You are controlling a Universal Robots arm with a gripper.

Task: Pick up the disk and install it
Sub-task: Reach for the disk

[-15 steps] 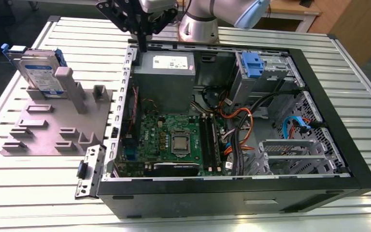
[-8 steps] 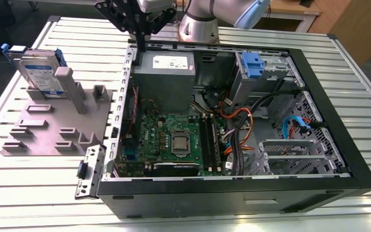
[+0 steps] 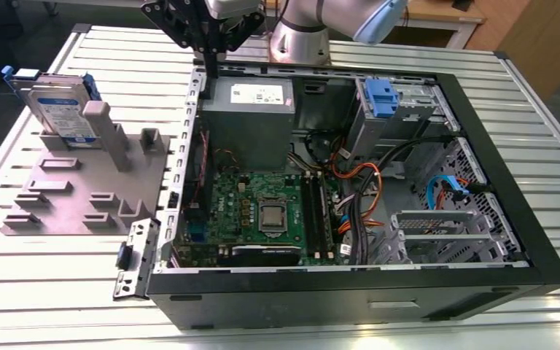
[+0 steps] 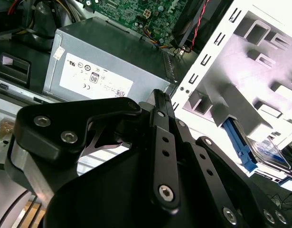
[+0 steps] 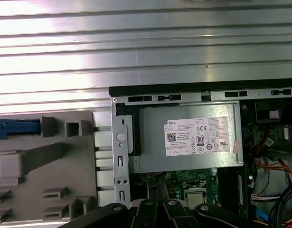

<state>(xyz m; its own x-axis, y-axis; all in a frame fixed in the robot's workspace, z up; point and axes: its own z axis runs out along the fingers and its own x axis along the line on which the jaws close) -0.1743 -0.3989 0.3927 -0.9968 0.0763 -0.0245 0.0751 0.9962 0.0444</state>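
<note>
While the disk [image 3: 58, 102] stands upright in the grey fixture plate [image 3: 66, 200] at upper left, we see the hand [image 3: 206, 52] at top centre, over the computer case [image 3: 358, 288] rim, pressed together and empty. Pickup seems not yet begun; grasping would need it spread.

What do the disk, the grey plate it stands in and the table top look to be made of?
The disk: silver-grey body with a dull sheen, likely metal; its blue frame looks like moulded plastic, evenly coloured and slightly glossy. The fixture plate: matte grey with no glint, probably plastic, though painted metal cannot be ruled out. The table: ribbed, bright and reflective, likely aluminium profile.
</note>
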